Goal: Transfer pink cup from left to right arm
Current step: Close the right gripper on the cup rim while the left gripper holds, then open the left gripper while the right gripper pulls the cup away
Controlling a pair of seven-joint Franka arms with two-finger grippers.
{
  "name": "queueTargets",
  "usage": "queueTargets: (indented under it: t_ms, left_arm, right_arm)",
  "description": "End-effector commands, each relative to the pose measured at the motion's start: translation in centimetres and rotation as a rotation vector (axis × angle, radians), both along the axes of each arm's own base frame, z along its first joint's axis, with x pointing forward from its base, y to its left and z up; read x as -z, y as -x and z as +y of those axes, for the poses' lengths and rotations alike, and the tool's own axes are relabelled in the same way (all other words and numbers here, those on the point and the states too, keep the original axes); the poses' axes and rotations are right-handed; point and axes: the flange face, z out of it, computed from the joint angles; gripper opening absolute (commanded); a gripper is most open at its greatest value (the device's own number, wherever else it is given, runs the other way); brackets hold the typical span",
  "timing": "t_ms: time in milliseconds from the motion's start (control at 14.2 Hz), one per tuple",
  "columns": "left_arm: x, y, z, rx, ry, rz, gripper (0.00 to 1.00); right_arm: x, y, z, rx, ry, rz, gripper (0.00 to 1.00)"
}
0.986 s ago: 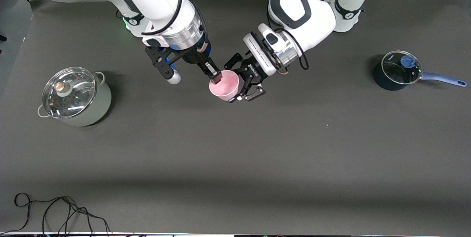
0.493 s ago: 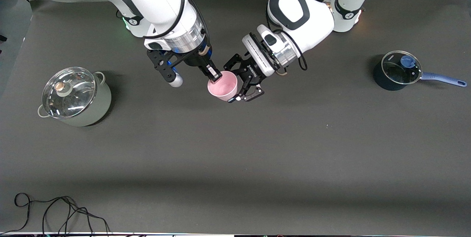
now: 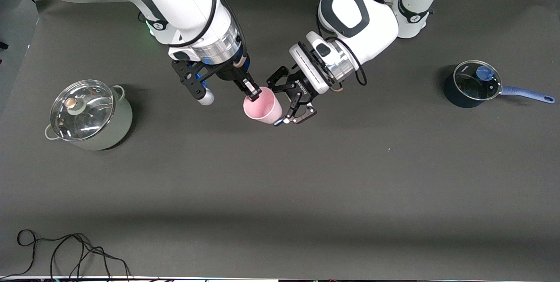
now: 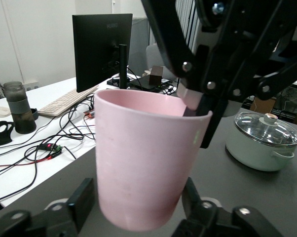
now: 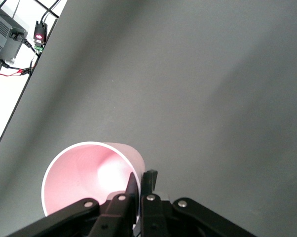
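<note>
The pink cup hangs in the air over the middle of the table, tilted. My right gripper is shut on its rim, one finger inside and one outside, as the right wrist view shows with the cup open below it. My left gripper is open around the cup's lower part. In the left wrist view the cup stands between the left gripper's fingers with a small gap on each side. The right gripper pinches the rim above.
A pale green pot with a glass lid stands toward the right arm's end, also in the left wrist view. A dark blue saucepan with a glass lid stands toward the left arm's end. Black cables lie at the near edge.
The right gripper has drawn the cup a little toward the right arm's end and tilted it. The left gripper has stayed about where it was.
</note>
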Motion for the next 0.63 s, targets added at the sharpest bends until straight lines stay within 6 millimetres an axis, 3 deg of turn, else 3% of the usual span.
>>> queueTargets:
  t_ms: [0, 141, 352, 563]
  left_arm:
    - [-0.4, -0.5, 0.3, -0.041, 0.003, 0.011, 0.99]
    - [-0.2, -0.5, 0.7, -0.062, -0.018, 0.010, 0.99]
    - [1.7, -1.4, 1.7, -0.087, -0.067, 0.008, 0.99]
    - [3.4, -2.3, 2.7, -0.125, -0.121, 0.007, 0.99]
  right_arm:
    - [-0.7, 0.1, -0.2, -0.003, 0.013, -0.007, 0.00]
    - [-0.6, 0.0, -0.2, -0.006, 0.014, -0.006, 0.00]
    - [-0.4, -0.6, -1.2, -0.100, 0.028, -0.022, 0.00]
    - [1.3, -3.3, -5.7, -0.164, 0.058, 0.000, 0.00]
